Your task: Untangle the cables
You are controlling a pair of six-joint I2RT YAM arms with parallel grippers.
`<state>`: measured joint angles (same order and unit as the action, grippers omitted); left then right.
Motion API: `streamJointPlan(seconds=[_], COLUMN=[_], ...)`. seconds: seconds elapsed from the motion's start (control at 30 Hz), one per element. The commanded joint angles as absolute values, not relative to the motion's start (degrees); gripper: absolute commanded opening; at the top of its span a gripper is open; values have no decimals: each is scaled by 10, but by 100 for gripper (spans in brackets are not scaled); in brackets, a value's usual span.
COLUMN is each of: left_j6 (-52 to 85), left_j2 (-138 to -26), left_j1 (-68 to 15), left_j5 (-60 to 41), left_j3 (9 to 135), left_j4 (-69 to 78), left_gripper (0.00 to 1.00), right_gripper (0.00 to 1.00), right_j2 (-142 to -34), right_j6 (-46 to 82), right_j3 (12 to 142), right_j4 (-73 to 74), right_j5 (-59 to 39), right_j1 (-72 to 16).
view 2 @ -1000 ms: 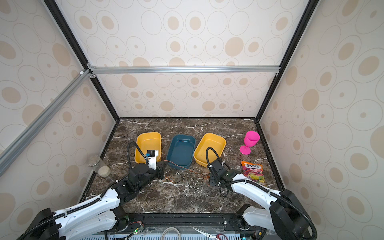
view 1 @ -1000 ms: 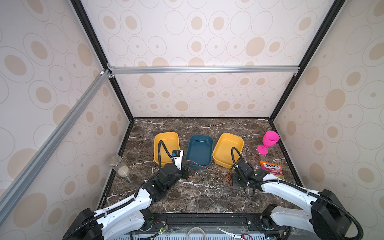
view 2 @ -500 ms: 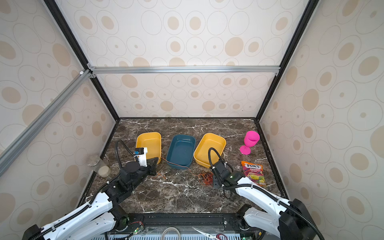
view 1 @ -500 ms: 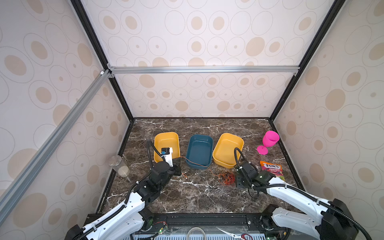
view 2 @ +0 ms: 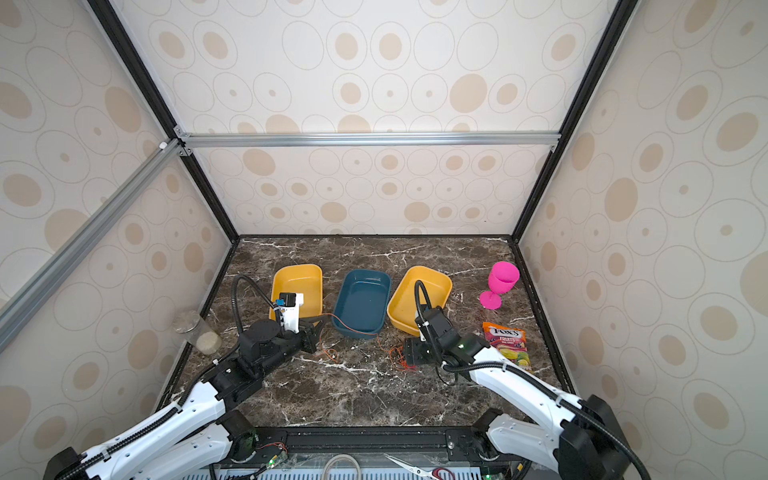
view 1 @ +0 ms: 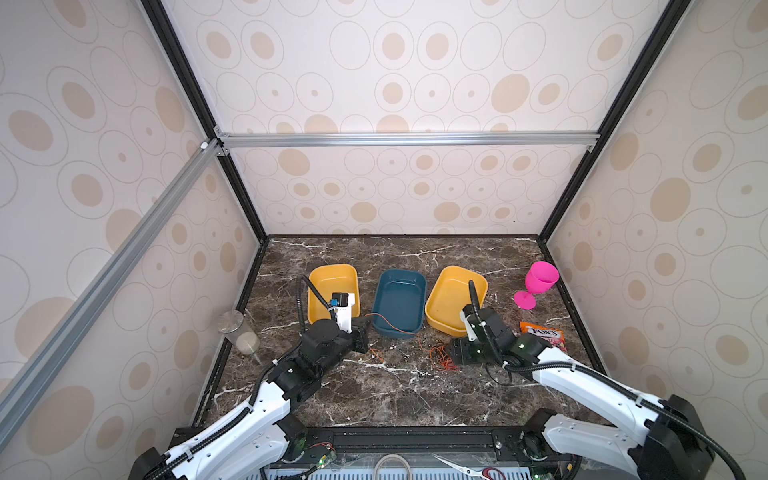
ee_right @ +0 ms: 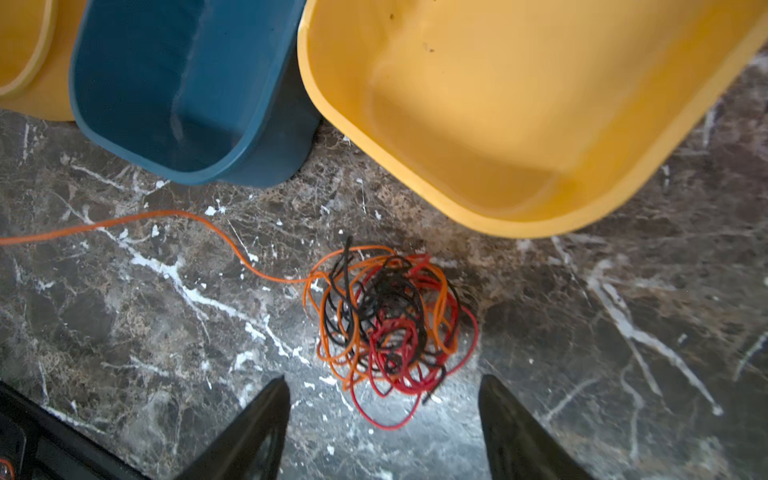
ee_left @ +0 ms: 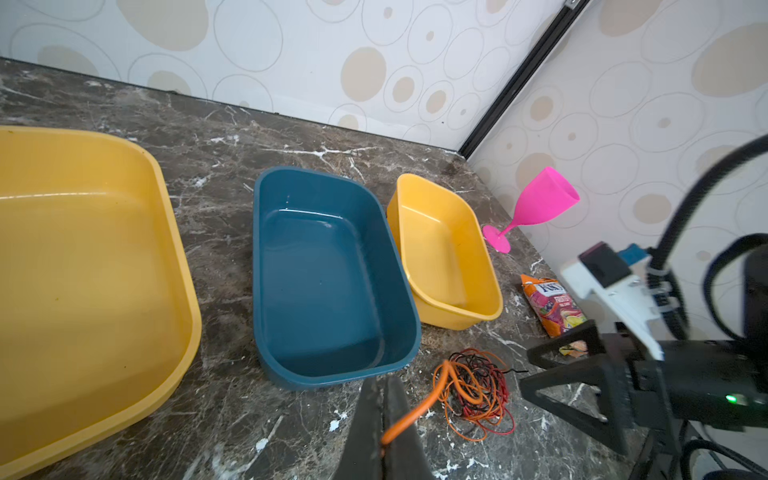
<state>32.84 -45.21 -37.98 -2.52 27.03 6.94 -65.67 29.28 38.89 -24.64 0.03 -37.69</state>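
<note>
Left gripper [ee_left: 383,386]: pinched shut on the orange cable [ee_left: 415,413], which trails right to the tangle [ee_right: 386,320] on the marble before the right yellow tray [view 1: 457,272].
Right gripper [ee_right: 382,380]: jaws wide, holding nothing, just beside the tangle.
Step, as judged: drawing the orange cable out.
Next: pin the heap, pull leftward gently.
Count: one jar [view 1: 239,336], left yellow tray [view 1: 332,272], blue tray [view 1: 401,274], one goblet [view 1: 540,280], one sweet bag [view 1: 542,334]. The cables come in three colours; the number of strands is unclear.

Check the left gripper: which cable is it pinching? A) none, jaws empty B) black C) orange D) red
C: in the left wrist view the left gripper is shut on the orange cable, which comes out from between its jaws and runs across the marble to the tangle of orange, red and black strands.
</note>
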Motion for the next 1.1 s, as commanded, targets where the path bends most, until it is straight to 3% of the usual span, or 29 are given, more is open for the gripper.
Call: streamJointPlan(seconds=[0.0,0.13,0.4,0.5,0.7,1.07], left_j6=[333,333,332,341,361,370], left_j2=[-433,-421,-415,-417,-408,-386], left_j1=[-378,-377,-371,-359,-314,-248], left_j5=[-37,-37,-1,19,65,97], left_j3=[302,313,327,324,316,320], left_j4=[83,79,57,43,-3,-79], left_gripper=[0,0,0,0,0,0], right_gripper=[74,71,25,13,1,1], right_j2=[-707,-763,-778,-749,-661,-575], right_j6=[307,313,322,319,328,355], right_j3=[399,399,382,374,359,349], right_j4=[-218,-187,-228,-268,-343,-427], right_j5=[12,18,71,95,150,178], right_j1=[-390,-407,-410,-410,-392,-307])
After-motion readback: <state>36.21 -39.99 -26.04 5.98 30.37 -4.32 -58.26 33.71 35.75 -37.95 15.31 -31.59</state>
